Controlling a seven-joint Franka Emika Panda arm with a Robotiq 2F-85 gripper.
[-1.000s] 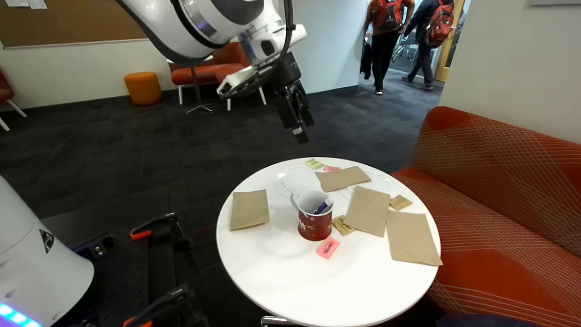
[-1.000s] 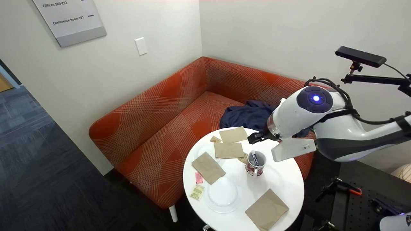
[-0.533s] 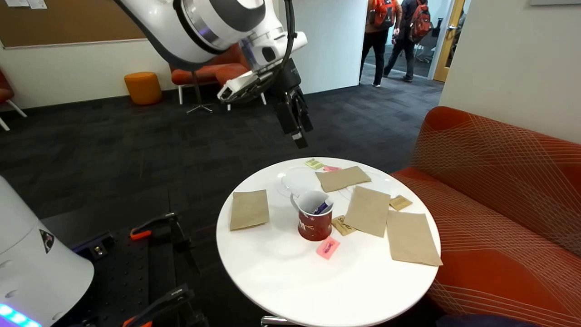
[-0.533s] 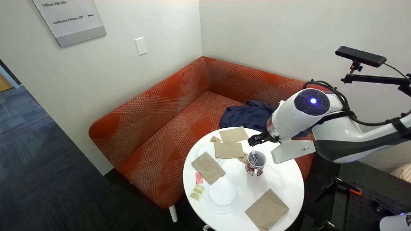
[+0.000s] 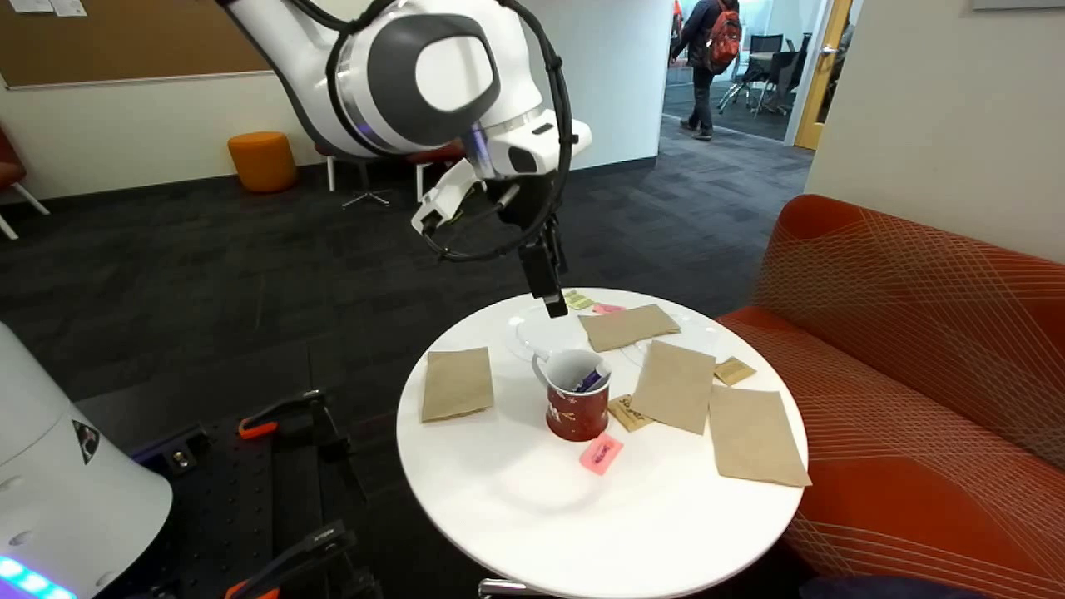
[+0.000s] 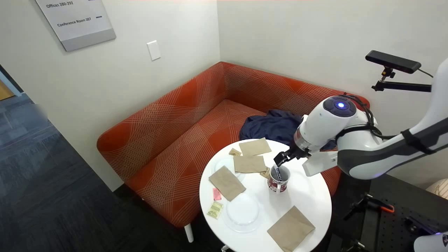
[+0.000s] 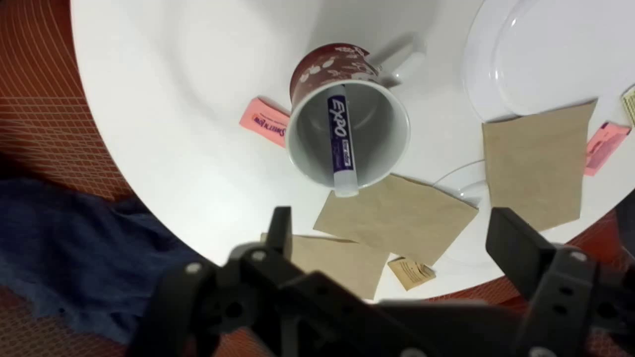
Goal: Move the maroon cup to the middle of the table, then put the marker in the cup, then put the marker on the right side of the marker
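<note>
- White robot base (image 5: pixel 71 482) stands at far left in an exterior view, well apart from the round white table (image 5: pixel 657 524), at nine o'clock with twelve taken as the table's far edge.
- Orange stool (image 5: pixel 262 162) sits in the background toward ten o'clock.
- White arm (image 5: pixel 416 75) hangs over the scene at eleven o'clock.
- Tan square (image 5: pixel 456 384) lies flat on the table at ten o'clock.
- Clear plate (image 5: pixel 545 334) rests near eleven o'clock.
- Gripper (image 7: pixel 391 229) hovers above the table; the wrist view shows its two fingers (image 7: pixel 516 243) spread wide, tips apart from the maroon cup (image 5: pixel 577 416) and the marker (image 7: pixel 341 136).
- Maroon cup stands upright near the middle of the table; in the wrist view its pale handle (image 7: pixel 407 60) shows between one and two o'clock.
- Marker leans inside the cup, its pale end over the rim at six o'clock in the wrist view.
- Pale yellow packet (image 5: pixel 580 300) lies near the table's edge at twelve o'clock.
- Pink packet (image 5: pixel 601 454) lies just beside the cup, at five o'clock from it.
- Brown packet (image 5: pixel 628 413) lies just beside the cup at three o'clock.
- Three more tan squares (image 5: pixel 676 385) lie at about one, two and three o'clock.
- Red-orange sofa (image 5: pixel 932 399) stands just beyond the table at three o'clock.
</note>
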